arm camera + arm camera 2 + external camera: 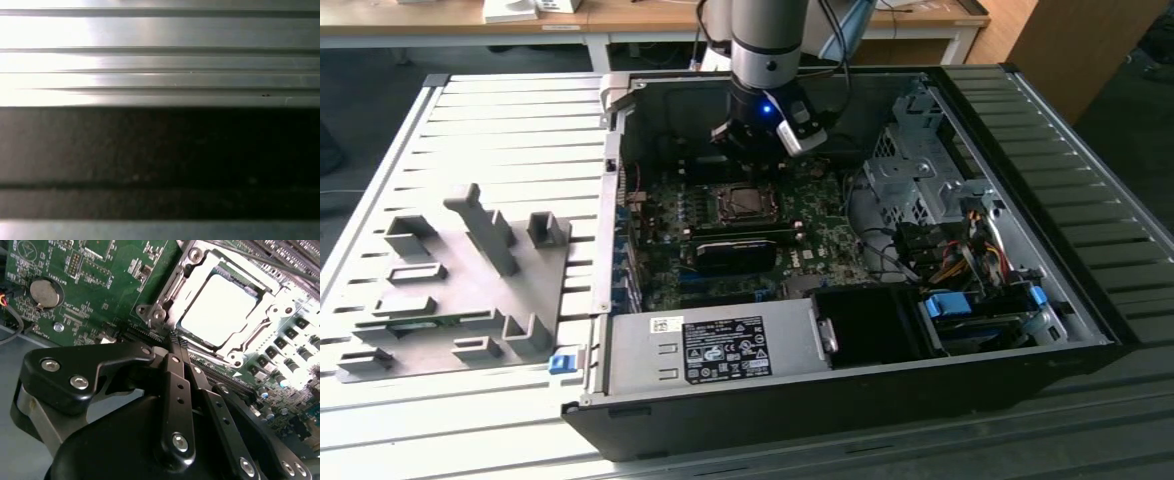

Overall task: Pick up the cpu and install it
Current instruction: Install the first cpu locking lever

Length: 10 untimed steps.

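In the exterior view an open computer case (961, 300) lies on a ribbed metal worktop (480, 130), filling the centre and right of the frame, with the arm (763, 40) reaching down from the top centre into its upper part. The claw (750, 140) hangs just above the green motherboard (720, 240), a little above the socket (744, 203) as seen in the frame. In the second wrist view the claw (176, 342) occupies the lower half of the frame; its two black fingers (175, 385) run up side by side and meet at the tips, clenched together with nothing between them. Just beyond those tips, in the upper right of that frame, the cpu (217, 307) sits flat inside the metal-framed socket (165, 305), its pale metal top glaring in the light and the frame surrounding it on all sides. A round coin cell (44, 292) sits on the board at the upper left of that frame. Back in the exterior view, a grey power supply box (707, 350) lies along the case's lower edge, and a grey moulded holder (454, 290) rests on the worktop at the left, close beside the case. The first wrist view shows ribbed metal (160, 60) above a dark band.
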### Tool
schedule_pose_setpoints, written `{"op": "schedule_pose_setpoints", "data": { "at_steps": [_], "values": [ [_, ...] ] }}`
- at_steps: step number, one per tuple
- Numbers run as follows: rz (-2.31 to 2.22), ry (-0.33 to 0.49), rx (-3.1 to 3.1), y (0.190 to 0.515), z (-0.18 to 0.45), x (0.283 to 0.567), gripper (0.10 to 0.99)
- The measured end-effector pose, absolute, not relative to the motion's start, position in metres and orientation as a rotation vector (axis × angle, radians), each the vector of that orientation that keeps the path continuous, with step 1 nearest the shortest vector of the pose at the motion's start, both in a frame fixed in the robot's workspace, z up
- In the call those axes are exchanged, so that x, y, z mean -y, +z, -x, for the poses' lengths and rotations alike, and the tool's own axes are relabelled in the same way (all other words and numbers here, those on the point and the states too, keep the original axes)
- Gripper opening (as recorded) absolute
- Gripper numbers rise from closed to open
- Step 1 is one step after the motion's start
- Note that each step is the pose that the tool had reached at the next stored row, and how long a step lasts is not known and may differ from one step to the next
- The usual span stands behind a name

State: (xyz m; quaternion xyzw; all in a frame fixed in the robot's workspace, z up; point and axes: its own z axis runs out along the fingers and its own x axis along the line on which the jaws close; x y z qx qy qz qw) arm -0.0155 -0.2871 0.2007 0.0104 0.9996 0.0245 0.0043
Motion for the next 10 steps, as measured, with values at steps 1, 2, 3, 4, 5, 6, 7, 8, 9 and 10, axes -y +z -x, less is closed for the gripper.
{"op": "schedule_pose_setpoints", "data": {
  "at_steps": [1, 2, 3, 4, 5, 6, 7, 8, 9, 10],
  "values": [
    [-0.033, 0.069, -3.132, 0.2003, 0.0154, 0.2871, 0.106],
    [-0.033, 0.061, -3.132, 0.1999, 0.0154, 0.2871, 0.106],
    [-0.032, 0.054, -3.132, 0.1993, 0.0152, 0.2871, 0.106],
    [-0.032, 0.048, -3.133, 0.1987, 0.0150, 0.2871, 0.106],
    [-0.032, 0.041, -3.133, 0.1980, 0.0147, 0.2870, 0.106],
    [-0.032, 0.037, -3.133, 0.1974, 0.0144, 0.2869, 0.106],
    [-0.033, 0.035, -3.133, 0.1966, 0.0141, 0.2868, 0.106],
    [-0.033, 0.034, -3.134, 0.1959, 0.0135, 0.2867, 0.106],
    [-0.033, 0.034, -3.134, 0.1951, 0.0129, 0.2865, 0.106],
    [-0.032, 0.038, -3.134, 0.1952, 0.0128, 0.2871, 0.106]
  ]
}}
